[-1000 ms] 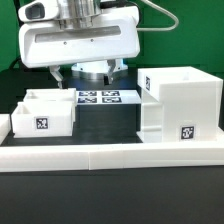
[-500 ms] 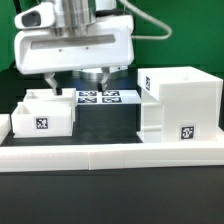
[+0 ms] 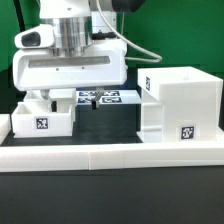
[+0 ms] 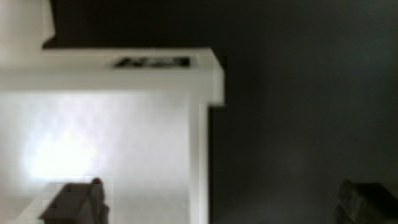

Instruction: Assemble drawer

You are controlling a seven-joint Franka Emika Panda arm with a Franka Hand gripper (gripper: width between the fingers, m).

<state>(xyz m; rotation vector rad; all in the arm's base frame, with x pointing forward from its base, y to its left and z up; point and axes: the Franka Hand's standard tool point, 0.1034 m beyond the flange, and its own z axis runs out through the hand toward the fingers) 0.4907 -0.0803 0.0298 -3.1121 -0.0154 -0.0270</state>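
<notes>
A small white tray [image 3: 42,116] with a square tag on its front stands at the exterior view's left. The large white housing [image 3: 186,92] stands at the right, with a tag low on its front. My gripper [image 3: 63,98] hangs just above the left tray's right end. It is open and empty. In the wrist view the tray [image 4: 107,120] fills one side. One dark fingertip [image 4: 73,201] is over the tray and the other over the black table. The gripper [image 4: 217,203] straddles the tray's side wall.
The marker board [image 3: 108,98] lies flat behind the gap between tray and housing. A long low white border wall [image 3: 110,156] runs along the front. A green backdrop stands behind the arm.
My gripper has moved down and slightly toward the exterior view's left, staying above the left tray's right end. The parts have not moved.
</notes>
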